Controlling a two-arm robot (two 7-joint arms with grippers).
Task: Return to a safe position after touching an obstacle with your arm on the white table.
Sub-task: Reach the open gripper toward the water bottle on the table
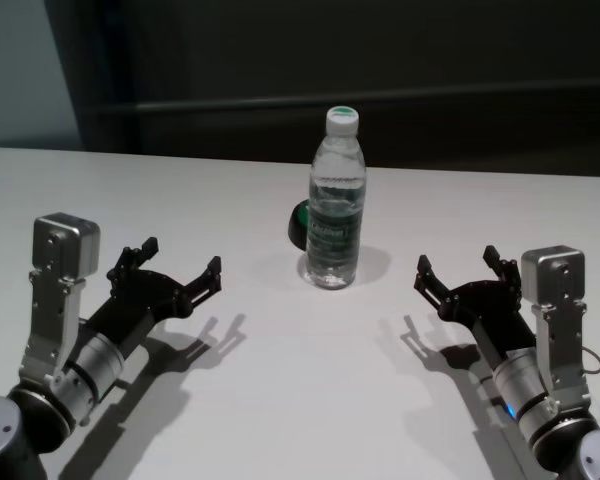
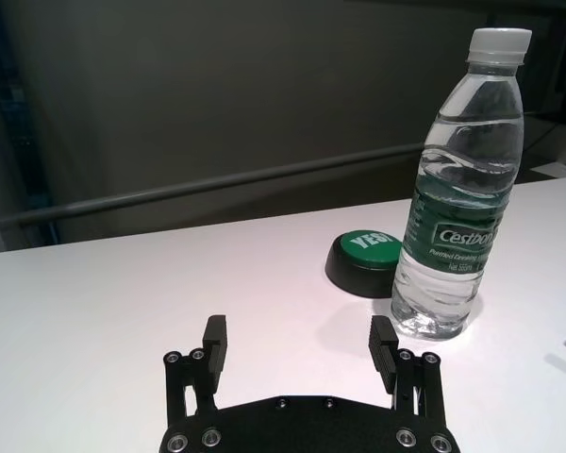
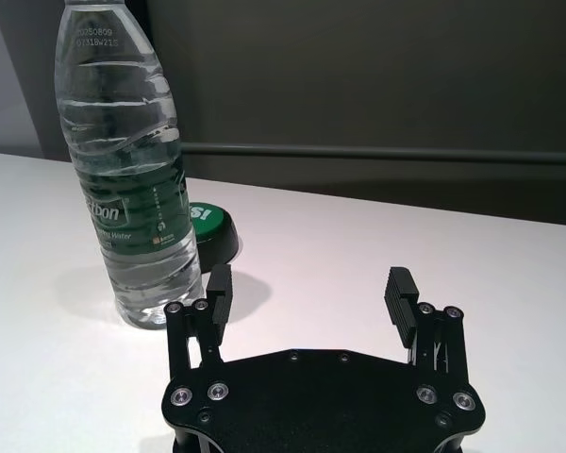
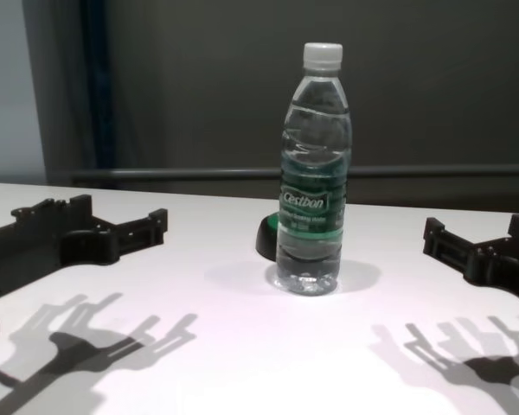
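Note:
The obstacle, a tall clear water bottle point(image 1: 335, 200) with a white cap and a green label band, stands upright in the middle of the white table point(image 1: 280, 400). It shows too in the chest view as the bottle point(image 4: 311, 173), and in both wrist views point(image 2: 457, 189) point(image 3: 127, 179). My left gripper point(image 1: 175, 265) hovers open to the bottle's left, well apart from it. On the other side, my right gripper point(image 1: 458, 268) is open at a similar distance. Neither holds anything. Each wrist view shows its own gripper point(image 2: 300, 347) point(image 3: 311, 294) with spread fingers.
A small black dome with a green top point(image 1: 300, 225) sits right behind the bottle, seen also in the left wrist view point(image 2: 363, 260). A dark wall with a rail runs behind the table's far edge.

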